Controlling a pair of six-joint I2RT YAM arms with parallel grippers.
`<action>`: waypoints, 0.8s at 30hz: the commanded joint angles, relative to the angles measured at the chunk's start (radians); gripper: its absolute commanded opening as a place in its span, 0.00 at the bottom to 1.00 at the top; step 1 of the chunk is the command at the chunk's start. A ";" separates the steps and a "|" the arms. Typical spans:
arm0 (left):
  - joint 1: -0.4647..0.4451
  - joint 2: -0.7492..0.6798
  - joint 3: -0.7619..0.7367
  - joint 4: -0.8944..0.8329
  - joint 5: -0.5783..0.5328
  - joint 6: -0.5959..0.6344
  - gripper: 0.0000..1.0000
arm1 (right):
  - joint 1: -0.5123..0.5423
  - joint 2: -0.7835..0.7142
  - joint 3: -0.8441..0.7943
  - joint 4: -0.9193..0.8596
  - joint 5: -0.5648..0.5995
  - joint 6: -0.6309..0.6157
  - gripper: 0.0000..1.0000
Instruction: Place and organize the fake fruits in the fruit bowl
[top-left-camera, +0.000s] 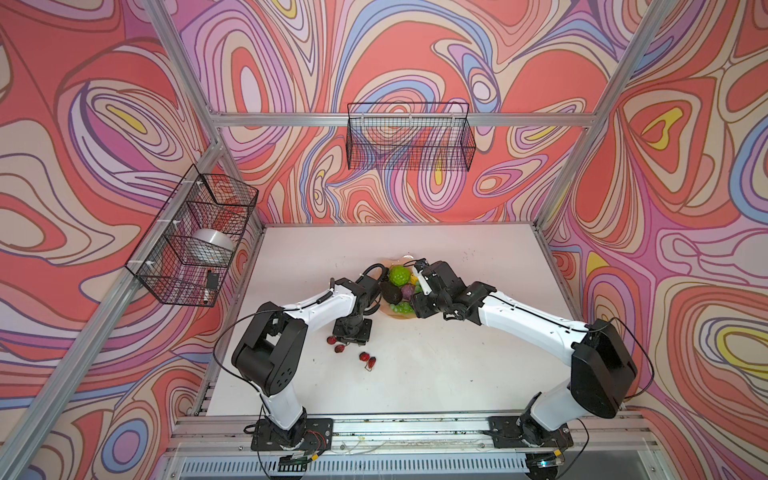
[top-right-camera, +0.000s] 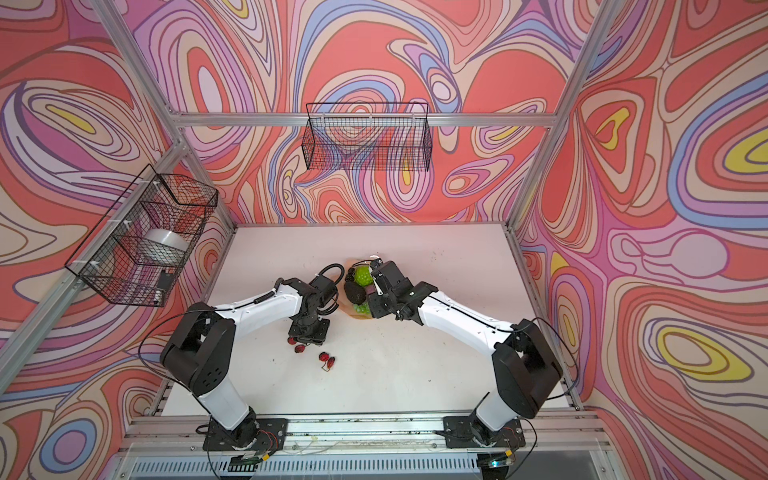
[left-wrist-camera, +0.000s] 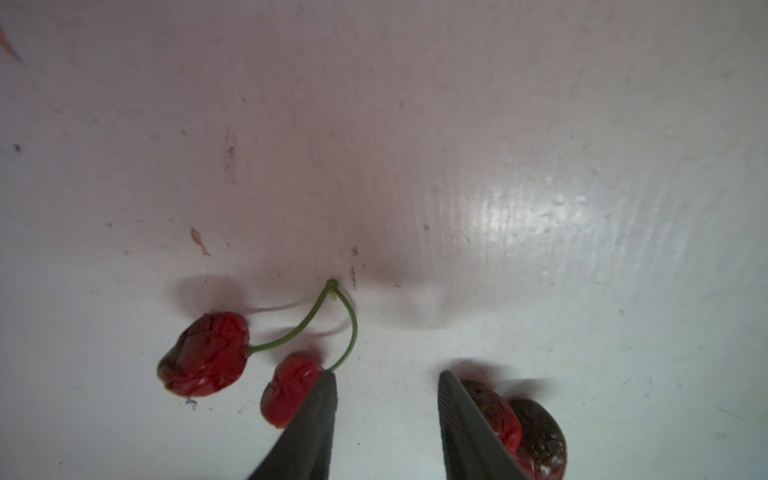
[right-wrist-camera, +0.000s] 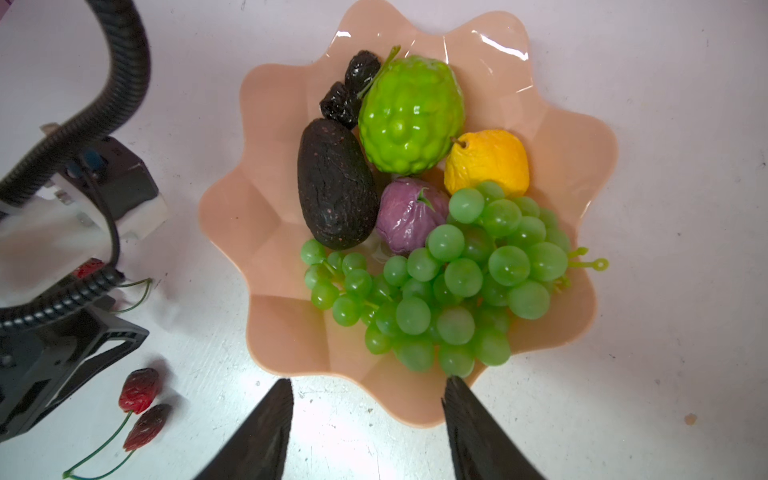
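The peach-pink fruit bowl (right-wrist-camera: 582, 166) holds a bumpy green ball (right-wrist-camera: 409, 116), a dark avocado (right-wrist-camera: 334, 183), a yellow lemon-like fruit (right-wrist-camera: 486, 162), a purple ball (right-wrist-camera: 409, 214), a green grape bunch (right-wrist-camera: 457, 278) and a black cherry pair (right-wrist-camera: 353, 89). My right gripper (right-wrist-camera: 369, 381) hangs open over the bowl's near rim, holding nothing. Low over the table, my left gripper (left-wrist-camera: 386, 376) is open with bare table between its fingers. A red cherry pair (left-wrist-camera: 205, 355) touches the outside of one finger. Another dark red cherry (left-wrist-camera: 536, 436) lies outside the other finger.
In a top view both cherry pairs (top-left-camera: 336, 344) (top-left-camera: 368, 359) lie on the white table (top-left-camera: 457, 353), left of and nearer than the bowl (top-left-camera: 401, 318). Black wire baskets hang on the back wall (top-left-camera: 409, 137) and the left wall (top-left-camera: 195, 237). The left arm's cable (right-wrist-camera: 124, 62) loops beside the bowl.
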 joint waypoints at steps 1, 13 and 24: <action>-0.004 -0.013 -0.004 -0.044 -0.071 -0.012 0.44 | 0.005 -0.006 -0.012 0.022 0.009 0.006 0.61; -0.002 0.023 -0.016 -0.032 -0.067 -0.005 0.46 | 0.005 0.012 -0.034 0.034 0.006 0.001 0.61; 0.041 0.074 0.000 0.007 -0.041 0.048 0.41 | 0.005 0.029 -0.030 0.038 0.003 -0.001 0.62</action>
